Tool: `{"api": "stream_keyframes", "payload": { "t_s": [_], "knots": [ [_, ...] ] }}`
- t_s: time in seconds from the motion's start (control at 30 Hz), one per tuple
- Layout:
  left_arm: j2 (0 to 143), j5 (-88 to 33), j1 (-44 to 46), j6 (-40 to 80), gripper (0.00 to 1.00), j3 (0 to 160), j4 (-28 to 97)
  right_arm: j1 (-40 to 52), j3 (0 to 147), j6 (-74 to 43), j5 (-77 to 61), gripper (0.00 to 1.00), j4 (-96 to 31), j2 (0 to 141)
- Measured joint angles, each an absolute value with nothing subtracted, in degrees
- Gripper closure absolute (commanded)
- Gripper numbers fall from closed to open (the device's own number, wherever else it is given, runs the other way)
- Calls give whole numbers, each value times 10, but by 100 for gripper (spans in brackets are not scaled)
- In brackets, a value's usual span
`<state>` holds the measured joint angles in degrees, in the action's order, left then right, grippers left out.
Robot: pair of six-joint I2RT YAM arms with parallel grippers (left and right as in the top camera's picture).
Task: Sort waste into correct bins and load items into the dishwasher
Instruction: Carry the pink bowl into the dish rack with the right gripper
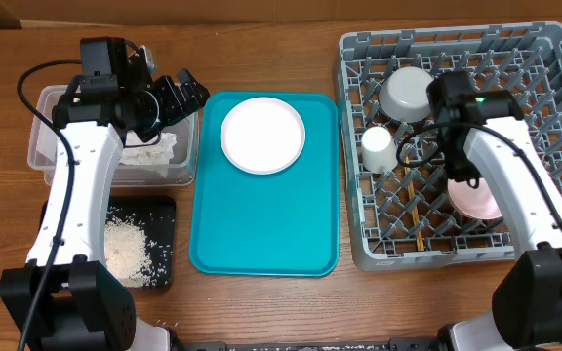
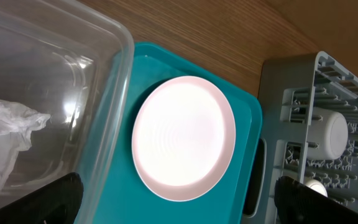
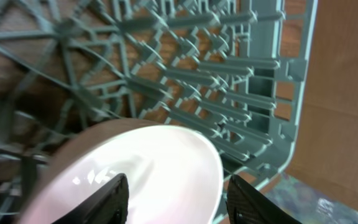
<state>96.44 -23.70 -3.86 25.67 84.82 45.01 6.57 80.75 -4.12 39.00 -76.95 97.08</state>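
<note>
Pink plate (image 1: 262, 135) lies flat, so the left gripper (image 1: 178, 94), fingers apart, should pinch its rim edge-on; the right gripper (image 3: 178, 198) is likewise spread.

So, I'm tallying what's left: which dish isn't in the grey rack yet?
The round pink plate: it lies on the teal plastic tray; the rest sit inside the grey lattice rack.

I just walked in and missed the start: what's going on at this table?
Two robot arms are clearing a table. The right tool hangs open over a pink bowl in the grey dish rack, which also holds a grey-blue bowl, a white cup and chopsticks. The left tool is open over the clear tub's rim, near the pink plate on the teal tray. Tissue sits in the tub, rice in the black tray.
</note>
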Motion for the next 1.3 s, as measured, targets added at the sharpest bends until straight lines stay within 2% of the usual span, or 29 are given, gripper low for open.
{"api": "stream_keyframes", "payload": {
  "t_s": [0.17, 0.37, 0.6, 0.77, 0.8, 0.9, 1.17, 1.3],
  "knots": [
    [964, -237, -38, 257, 0, 848, 450, 88, 841, -41, 340, 46, -764, 971],
    [964, -237, -39, 257, 0, 848, 450, 90, 878, -51, 251, 58, -762, 971],
    [964, -237, -39, 257, 0, 848, 450, 90, 880, -155, 178, 72, -790, 971],
    [964, -237, -38, 257, 0, 848, 450, 90, 880, -192, 171, 72, -799, 971],
    [964, -237, -38, 257, 0, 848, 450, 90, 880, -195, 173, 68, -799, 971],
    [964, -237, -38, 257, 0, 848, 450, 90, 870, -202, 192, 66, -798, 971],
    [964, -237, -38, 257, 0, 848, 450, 90, 839, -208, 216, 67, -800, 971],
    [964, -237, -38, 257, 0, 848, 450, 90, 834, -208, 219, 72, -800, 971]
  ]
}}
